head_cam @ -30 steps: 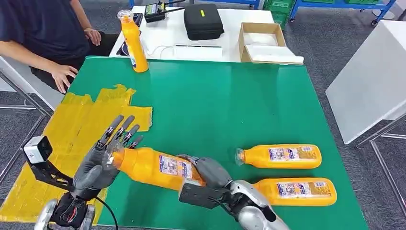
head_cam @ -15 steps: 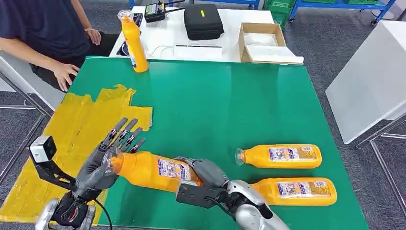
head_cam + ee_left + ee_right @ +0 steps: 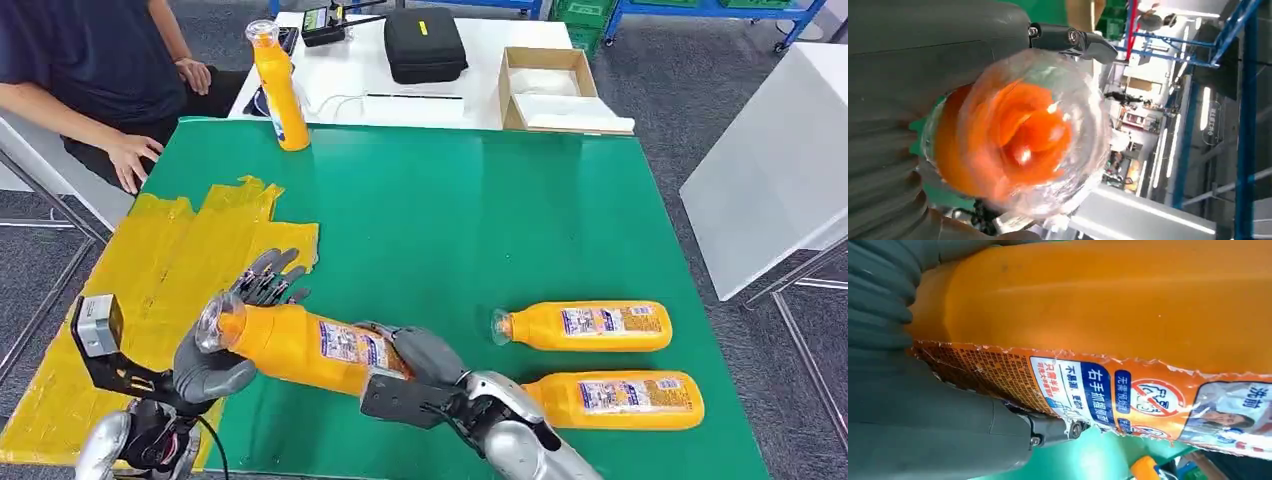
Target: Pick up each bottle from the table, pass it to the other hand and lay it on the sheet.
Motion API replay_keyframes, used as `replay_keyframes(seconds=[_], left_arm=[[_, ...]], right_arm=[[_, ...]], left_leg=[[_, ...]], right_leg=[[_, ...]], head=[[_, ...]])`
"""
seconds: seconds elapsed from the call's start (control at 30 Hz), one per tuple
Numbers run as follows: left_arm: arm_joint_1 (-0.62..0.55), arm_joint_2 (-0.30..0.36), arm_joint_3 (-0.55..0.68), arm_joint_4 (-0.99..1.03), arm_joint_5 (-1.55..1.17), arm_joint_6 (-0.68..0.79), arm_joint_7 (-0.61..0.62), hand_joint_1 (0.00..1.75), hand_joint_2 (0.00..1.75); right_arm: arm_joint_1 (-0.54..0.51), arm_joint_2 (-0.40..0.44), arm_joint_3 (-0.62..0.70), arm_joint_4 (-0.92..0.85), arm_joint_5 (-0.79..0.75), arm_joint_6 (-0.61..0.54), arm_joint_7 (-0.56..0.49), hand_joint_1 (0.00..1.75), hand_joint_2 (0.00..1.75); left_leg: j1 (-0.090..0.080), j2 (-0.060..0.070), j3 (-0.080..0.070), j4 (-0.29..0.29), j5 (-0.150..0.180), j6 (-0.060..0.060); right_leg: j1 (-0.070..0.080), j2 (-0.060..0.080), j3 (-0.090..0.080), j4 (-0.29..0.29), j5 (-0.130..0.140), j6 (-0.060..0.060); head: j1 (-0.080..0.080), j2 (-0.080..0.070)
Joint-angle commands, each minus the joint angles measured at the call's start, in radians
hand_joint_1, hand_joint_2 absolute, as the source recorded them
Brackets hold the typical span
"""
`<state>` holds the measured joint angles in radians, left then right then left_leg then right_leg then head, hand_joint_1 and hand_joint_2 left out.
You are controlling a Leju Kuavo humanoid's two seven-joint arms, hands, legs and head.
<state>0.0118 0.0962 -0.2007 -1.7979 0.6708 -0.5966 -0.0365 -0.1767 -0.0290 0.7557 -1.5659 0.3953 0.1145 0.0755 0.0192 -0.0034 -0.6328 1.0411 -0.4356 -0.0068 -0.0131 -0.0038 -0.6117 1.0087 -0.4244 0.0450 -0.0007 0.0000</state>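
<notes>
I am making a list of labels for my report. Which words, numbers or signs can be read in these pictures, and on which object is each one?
"右手抓握侧面": blue box on the held bottle's label.
"洗": same label's far edge.
Crossed-out red circle sign: same label.
Lying bottles' labels: too small.
Standing bottle's label: too small.

Orange bottle with clear cap, label orange with blue-white blocks and a red circle mark. Grey left hand, dark fingers; grey right hand. Green table. Yellow sheet at table's left edge. Two more orange bottles near table's right edge, one upright at far edge.
</notes>
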Motion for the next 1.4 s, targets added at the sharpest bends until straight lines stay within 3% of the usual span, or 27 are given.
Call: replay_keyframes(seconds=[0.03,0.63,0.67,0.7,1.4], left_arm=[[-0.026,-0.037,-0.038,-0.02,-0.08,-0.008,-0.055,0.0,1.75],[-0.054,-0.066,-0.05,-0.005,-0.049,0.015,-0.037,0.0,1.75],[-0.055,-0.068,-0.05,-0.002,-0.042,0.016,-0.034,0.19,1.75],[-0.056,-0.069,-0.05,-0.001,-0.037,0.016,-0.034,1.75,1.75],[-0.06,-0.067,-0.054,0.019,0.01,0.0,-0.02,1.75,1.75]], right_arm=[[-0.018,0.007,-0.012,-0.012,-0.039,-0.027,-0.011,1.75,1.75],[-0.071,-0.002,0.082,0.099,-0.055,-0.015,0.001,1.75,1.75],[-0.075,-0.006,0.093,0.111,-0.055,-0.014,0.0,1.75,1.75],[-0.077,-0.008,0.1,0.12,-0.054,-0.014,0.0,1.75,1.75],[-0.067,-0.032,0.121,0.153,-0.058,-0.008,0.005,1.75,1.75]], left_leg=[[0.0,-0.001,0.0,0.0,0.0,0.001],[0.0,0.0,0.002,-0.001,0.001,0.001],[0.0,0.0,0.001,-0.001,0.0,0.001],[0.0,0.0,0.003,-0.002,0.001,0.001],[0.0,-0.002,0.003,-0.002,0.001,0.001]], right_leg=[[0.0,-0.001,0.001,0.0,0.0,-0.001],[0.0,0.0,0.002,-0.001,0.0,-0.001],[0.0,0.0,0.002,-0.001,0.0,-0.001],[0.0,0.0,0.003,-0.002,0.001,-0.002],[0.001,-0.002,0.003,-0.002,0.0,-0.001]], head=[[0.0,0.0],[0.0,0.0],[0.0,0.0],[0.0,0.0],[0.0,0.0]])
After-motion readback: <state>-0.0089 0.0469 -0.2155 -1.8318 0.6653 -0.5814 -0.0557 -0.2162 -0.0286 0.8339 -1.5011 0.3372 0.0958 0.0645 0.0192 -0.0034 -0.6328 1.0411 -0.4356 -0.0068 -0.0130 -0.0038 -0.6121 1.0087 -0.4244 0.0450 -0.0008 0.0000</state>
